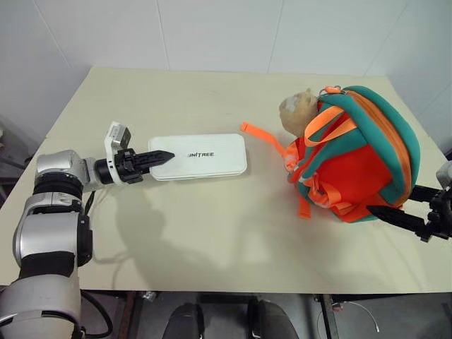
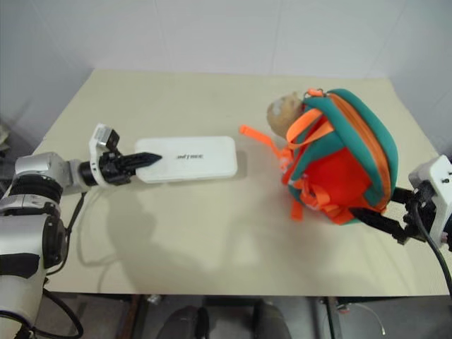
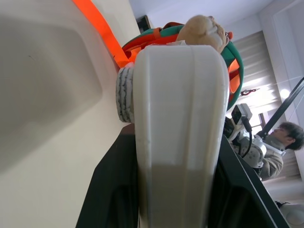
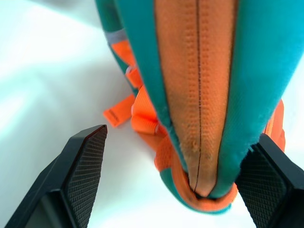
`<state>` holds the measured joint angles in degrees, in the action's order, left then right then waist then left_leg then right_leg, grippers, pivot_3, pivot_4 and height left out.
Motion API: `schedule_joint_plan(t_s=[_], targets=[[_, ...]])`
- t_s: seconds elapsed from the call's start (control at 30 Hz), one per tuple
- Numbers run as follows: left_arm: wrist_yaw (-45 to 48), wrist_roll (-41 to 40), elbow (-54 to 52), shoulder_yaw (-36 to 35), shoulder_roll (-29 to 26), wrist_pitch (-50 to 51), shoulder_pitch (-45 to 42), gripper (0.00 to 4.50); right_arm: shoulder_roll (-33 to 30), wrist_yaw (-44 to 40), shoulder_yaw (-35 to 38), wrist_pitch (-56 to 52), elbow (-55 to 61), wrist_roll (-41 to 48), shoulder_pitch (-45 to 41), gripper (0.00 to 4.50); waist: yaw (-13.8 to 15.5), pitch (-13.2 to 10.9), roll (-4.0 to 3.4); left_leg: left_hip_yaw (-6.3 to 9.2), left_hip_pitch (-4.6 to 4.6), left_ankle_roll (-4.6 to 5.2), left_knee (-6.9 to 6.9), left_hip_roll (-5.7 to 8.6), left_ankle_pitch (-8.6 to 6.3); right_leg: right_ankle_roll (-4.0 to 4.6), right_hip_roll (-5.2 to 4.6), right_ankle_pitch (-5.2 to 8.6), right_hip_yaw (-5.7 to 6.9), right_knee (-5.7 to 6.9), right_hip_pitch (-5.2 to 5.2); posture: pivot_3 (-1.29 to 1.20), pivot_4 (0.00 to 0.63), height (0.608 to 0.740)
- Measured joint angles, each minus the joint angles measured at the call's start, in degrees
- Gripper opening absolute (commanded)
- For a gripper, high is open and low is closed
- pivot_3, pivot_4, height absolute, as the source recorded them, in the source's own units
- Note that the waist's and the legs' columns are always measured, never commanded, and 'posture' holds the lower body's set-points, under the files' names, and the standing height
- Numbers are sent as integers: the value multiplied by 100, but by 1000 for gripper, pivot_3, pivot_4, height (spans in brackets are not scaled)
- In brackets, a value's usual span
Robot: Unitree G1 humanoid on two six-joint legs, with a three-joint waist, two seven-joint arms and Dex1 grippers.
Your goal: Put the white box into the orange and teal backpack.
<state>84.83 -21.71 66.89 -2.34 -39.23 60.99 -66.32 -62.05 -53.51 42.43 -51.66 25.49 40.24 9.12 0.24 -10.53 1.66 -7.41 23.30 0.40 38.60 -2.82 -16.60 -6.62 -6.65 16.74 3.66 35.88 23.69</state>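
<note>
The white box (image 1: 205, 156) is held level above the table, lettering up. My left gripper (image 1: 162, 157) is shut on its left short end. In the left wrist view the box (image 3: 180, 118) runs out between the two black fingers (image 3: 111, 190). The orange and teal backpack (image 1: 357, 159) stands at the right of the table with a beige plush toy (image 1: 298, 109) at its top. My right gripper (image 1: 406, 205) is open at the backpack's lower right. In the right wrist view the backpack's zipped edge (image 4: 190, 95) sits between its wide-spread fingers (image 4: 88, 166).
The beige table (image 1: 212, 233) has bare surface between the box and the backpack. A loose orange strap (image 1: 265, 138) trails from the backpack toward the box. A white wall stands behind the table. A person (image 3: 280, 142) sits beyond the table's right side.
</note>
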Motion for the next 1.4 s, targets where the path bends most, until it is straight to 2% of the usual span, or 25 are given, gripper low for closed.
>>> schedule_joint_plan(t_s=[0.53,0.83,0.93,1.1,1.27,1.4], targets=[[-14,239,385,-159,434,-403,-286,1287,-34,-251,974,-644,1053,-508,1514,4476,72,-3,9,32,1,1,4,1,-4,0,3,0,11,-24,-9,0,150,740],[-15,327,412,-226,481,-424,-287,1287,69,-465,1047,-610,1406,-686,2053,4476,117,-3,14,38,1,8,10,1,-8,1,4,0,17,-26,-16,0,150,740],[-9,377,412,-228,479,-423,-286,1287,202,-577,1091,-714,1693,-504,2087,4476,111,-2,16,49,0,7,10,1,-7,0,3,0,17,-24,-17,0,150,740],[-3,399,412,-243,485,-421,-286,1287,199,-532,897,-346,1450,-877,2151,4476,104,1,24,49,0,29,30,1,-23,0,2,0,15,-23,-22,0,150,740],[-4,401,411,-335,496,-421,-286,1287,131,-554,726,-102,1047,-892,1739,4476,99,3,26,52,-1,31,40,0,-24,-1,0,-1,14,-14,-23,0,150,740],[-6,404,412,-358,515,-417,-285,1287,28,-450,633,-79,652,-868,1070,4476,81,3,26,53,-2,31,42,0,-24,-2,-1,-3,10,-9,-20,0,150,740]])
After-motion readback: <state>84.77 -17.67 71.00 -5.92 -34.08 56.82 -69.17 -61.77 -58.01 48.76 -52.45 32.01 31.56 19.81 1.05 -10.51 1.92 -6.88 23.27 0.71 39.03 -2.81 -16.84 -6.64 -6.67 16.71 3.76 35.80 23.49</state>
